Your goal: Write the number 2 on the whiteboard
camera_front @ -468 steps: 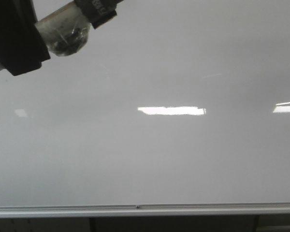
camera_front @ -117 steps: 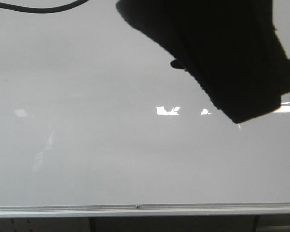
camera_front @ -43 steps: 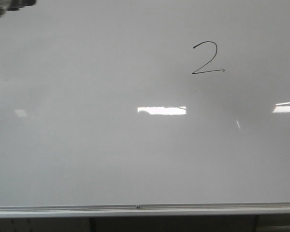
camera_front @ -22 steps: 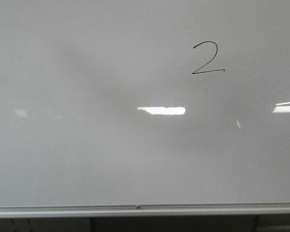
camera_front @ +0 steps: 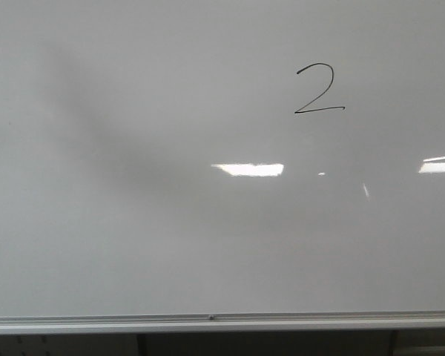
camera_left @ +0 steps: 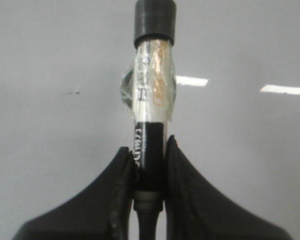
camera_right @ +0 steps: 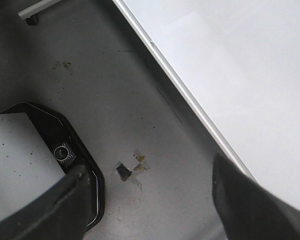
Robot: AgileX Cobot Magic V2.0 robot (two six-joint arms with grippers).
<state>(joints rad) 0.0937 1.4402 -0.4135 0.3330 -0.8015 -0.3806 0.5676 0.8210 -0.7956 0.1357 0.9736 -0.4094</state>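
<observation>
A handwritten black 2 (camera_front: pixel 318 89) stands on the whiteboard (camera_front: pixel 133 245), in its upper right part in the front view, with a curled top and a flat base stroke. The marker (camera_left: pixel 151 115) held between the fingers of the left gripper (camera_left: pixel 150 165) carries print along its barrel: orange lettering on the white wrapped part and white lettering on the black part, both too blurred to read. The right wrist view shows no text that can be read.
</observation>
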